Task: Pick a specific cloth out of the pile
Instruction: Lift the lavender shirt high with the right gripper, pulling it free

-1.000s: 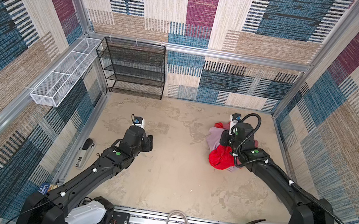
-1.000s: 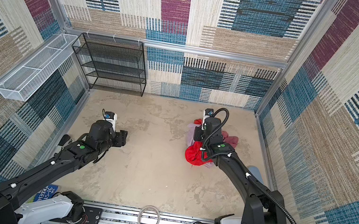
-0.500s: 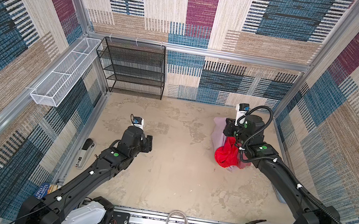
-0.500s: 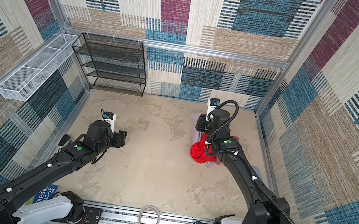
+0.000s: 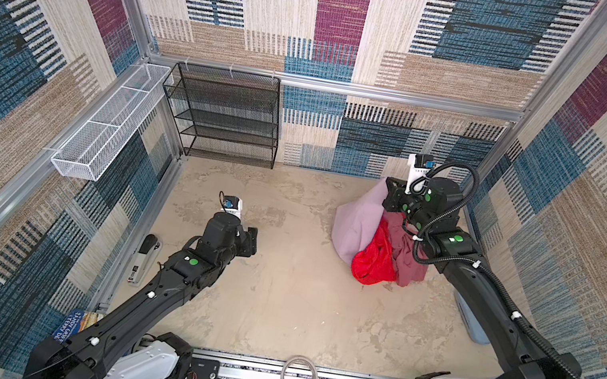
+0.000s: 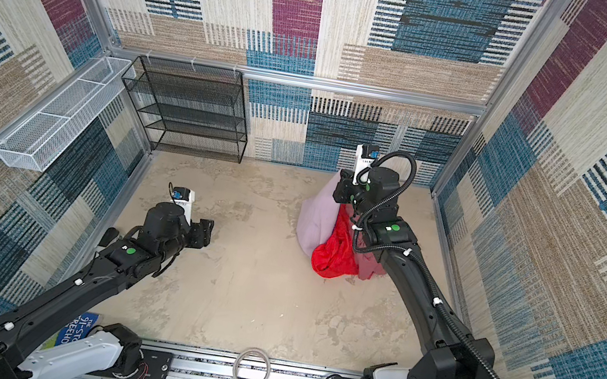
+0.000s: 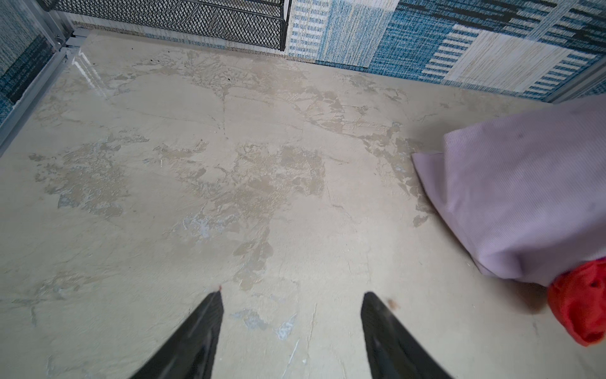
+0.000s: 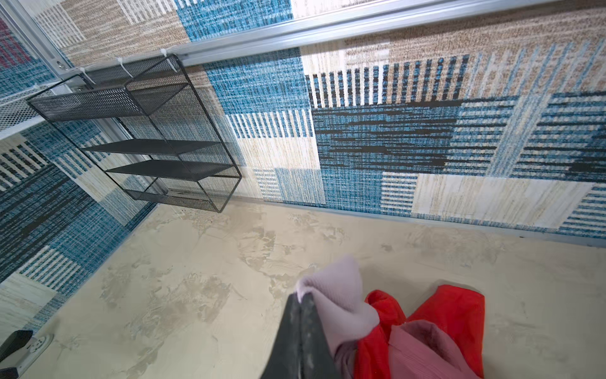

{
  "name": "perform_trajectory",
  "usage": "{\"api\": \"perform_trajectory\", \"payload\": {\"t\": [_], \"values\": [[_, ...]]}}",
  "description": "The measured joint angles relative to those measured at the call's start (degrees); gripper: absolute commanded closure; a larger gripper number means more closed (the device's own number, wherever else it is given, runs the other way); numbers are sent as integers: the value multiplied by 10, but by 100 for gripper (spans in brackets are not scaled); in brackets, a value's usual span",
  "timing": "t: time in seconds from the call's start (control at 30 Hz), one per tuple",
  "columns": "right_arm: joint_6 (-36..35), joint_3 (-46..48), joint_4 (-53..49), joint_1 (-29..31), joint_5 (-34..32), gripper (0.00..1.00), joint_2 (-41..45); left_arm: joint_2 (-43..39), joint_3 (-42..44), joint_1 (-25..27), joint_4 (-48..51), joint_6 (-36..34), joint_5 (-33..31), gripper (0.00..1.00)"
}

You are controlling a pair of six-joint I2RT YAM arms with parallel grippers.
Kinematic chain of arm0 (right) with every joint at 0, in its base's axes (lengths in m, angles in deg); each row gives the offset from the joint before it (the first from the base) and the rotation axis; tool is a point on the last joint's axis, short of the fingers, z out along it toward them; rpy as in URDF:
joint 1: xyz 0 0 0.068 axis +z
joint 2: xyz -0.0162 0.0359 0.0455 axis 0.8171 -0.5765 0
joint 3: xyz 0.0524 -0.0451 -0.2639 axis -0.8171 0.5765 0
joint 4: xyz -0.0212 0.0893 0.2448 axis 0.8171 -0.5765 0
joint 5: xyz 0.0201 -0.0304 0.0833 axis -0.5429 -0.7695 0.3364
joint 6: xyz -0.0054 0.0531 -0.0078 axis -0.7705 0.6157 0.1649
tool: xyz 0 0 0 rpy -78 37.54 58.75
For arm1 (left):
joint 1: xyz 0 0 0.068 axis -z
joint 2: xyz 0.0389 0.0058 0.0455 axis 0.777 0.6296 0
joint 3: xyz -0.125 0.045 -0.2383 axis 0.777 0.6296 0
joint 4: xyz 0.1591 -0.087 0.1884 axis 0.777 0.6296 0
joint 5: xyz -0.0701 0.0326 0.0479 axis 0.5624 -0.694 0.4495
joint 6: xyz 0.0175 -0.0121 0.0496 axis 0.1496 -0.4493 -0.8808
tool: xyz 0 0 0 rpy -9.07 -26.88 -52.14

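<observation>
My right gripper [image 5: 388, 190] [image 6: 338, 188] is raised near the back right corner. In the right wrist view the right gripper [image 8: 301, 297] is shut on a corner of the pale lilac cloth [image 8: 341, 295]. In both top views the cloth [image 5: 358, 217] [image 6: 315, 218] hangs down from it as a wide sheet to the floor. The rest of the pile clings beside it: a bright red cloth [image 5: 375, 260] [image 8: 459, 308] and a dusty mauve cloth [image 5: 409, 260] [image 8: 423, 354]. My left gripper [image 5: 252, 240] [image 7: 292, 298] is open over bare floor, well left of the cloth [image 7: 524, 197].
A black mesh shelf [image 5: 226, 118] stands at the back wall. A white wire basket [image 5: 106, 126] hangs on the left wall. A black and white device [image 5: 144, 259] lies by the left rim, a pale blue object [image 5: 474, 326] under my right arm, and a ring [image 5: 299, 371] at the front rail.
My right gripper has risen and moved toward the back wall, drawing the lilac cloth up into a hanging sheet. The red and mauve cloths shifted with it. The left arm barely moved.
</observation>
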Motion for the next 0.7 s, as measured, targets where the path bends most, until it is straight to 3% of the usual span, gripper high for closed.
{"api": "perform_trajectory", "payload": {"t": [0.7], "values": [[0, -210, -30, 0, 134, 100, -52, -42, -72, 0, 103, 23, 0, 31]]}}
